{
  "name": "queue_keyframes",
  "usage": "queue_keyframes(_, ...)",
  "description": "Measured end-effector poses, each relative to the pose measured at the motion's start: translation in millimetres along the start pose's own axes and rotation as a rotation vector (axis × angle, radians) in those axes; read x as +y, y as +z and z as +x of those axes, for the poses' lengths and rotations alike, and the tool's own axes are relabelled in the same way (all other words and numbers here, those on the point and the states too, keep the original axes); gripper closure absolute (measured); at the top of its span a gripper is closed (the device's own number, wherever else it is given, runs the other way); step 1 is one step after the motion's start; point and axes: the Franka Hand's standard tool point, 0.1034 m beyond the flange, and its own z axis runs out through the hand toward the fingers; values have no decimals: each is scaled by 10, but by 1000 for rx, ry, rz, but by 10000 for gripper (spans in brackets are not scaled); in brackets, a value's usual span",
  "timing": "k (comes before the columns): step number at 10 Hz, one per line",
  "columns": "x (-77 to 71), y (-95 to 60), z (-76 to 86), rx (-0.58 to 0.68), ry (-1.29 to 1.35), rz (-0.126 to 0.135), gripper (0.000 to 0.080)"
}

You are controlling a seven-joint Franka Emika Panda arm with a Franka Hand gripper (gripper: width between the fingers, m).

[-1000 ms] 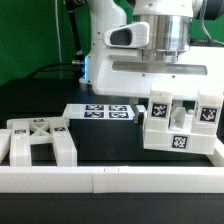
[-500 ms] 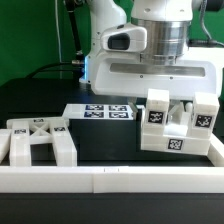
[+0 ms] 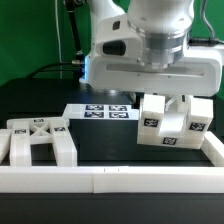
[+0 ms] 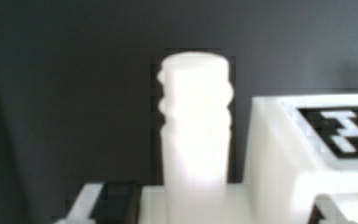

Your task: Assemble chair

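The hand is clamping a tagged chair part, holding it tilted at right centre of the exterior view. A second chair piece is lying lower left; joining them is probably calling for careful alignment.

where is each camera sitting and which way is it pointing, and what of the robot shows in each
Exterior view: off the arm, low by the front rail, facing the arm, whose gripper seems clamped on a tilted chair part; another chair part and the marker board lie toward the exterior view's left.
Wrist view: on the wrist, looking close at a white post; no robot part shows clearly.
Shared: likely the held chair part, and the dark table.
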Motion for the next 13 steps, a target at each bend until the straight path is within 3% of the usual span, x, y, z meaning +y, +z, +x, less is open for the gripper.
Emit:
queue_keyframes(6, 144, 68, -49, -395, 31, -33, 463)
queue_keyframes(8, 151, 64, 20, -372, 31, -33, 463)
queue_keyframes(9, 161, 68, 21, -373, 33, -32, 251)
queue_keyframes(10, 169, 72, 25, -372, 34, -31, 181)
queue_keyframes(13, 192, 77, 31, -373, 37, -29, 151)
